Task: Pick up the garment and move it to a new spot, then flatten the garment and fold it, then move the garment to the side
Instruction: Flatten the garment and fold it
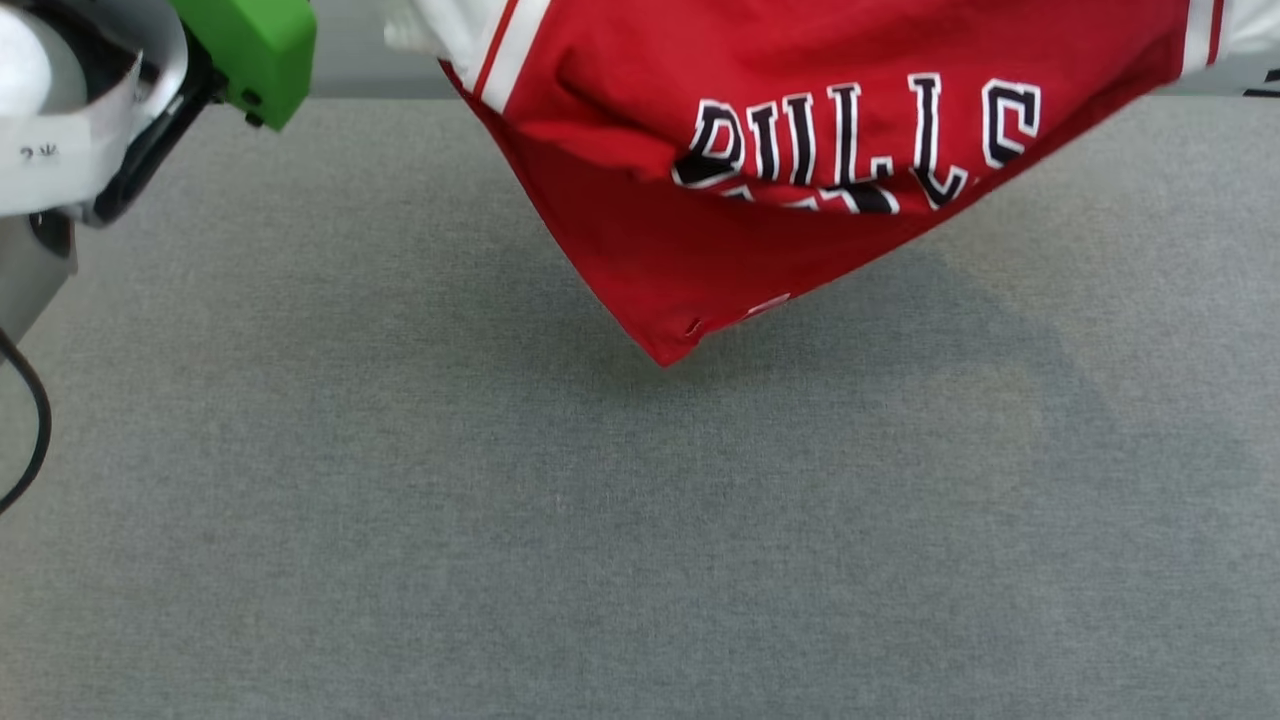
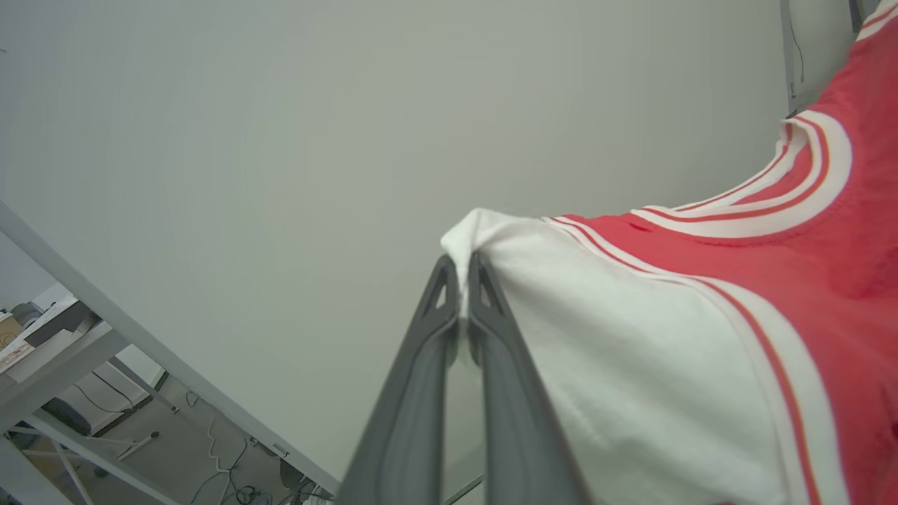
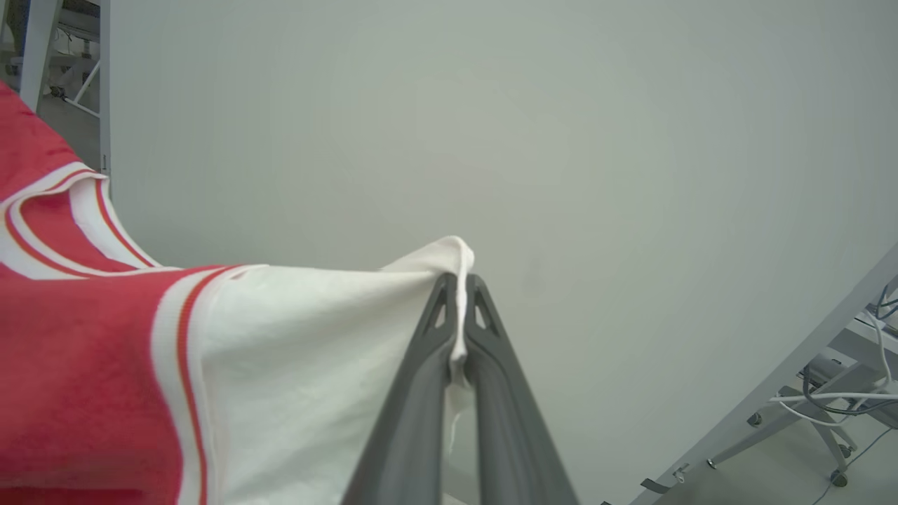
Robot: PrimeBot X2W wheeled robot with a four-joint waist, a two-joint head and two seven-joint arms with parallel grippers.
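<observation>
Dangling the shirt (image 1: 620, 230) over the surface (image 1: 600, 550), pinching one white sleeve tip (image 2: 468, 235) tight in left jaws, other sleeve tip (image 3: 454, 254) in right jaws.

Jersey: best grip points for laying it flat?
The white sleeve tips, one per gripper, each from its outer side. The left gripper is shut on one sleeve, the right gripper on the other sleeve, and the jersey hangs spread between them over the table.
</observation>
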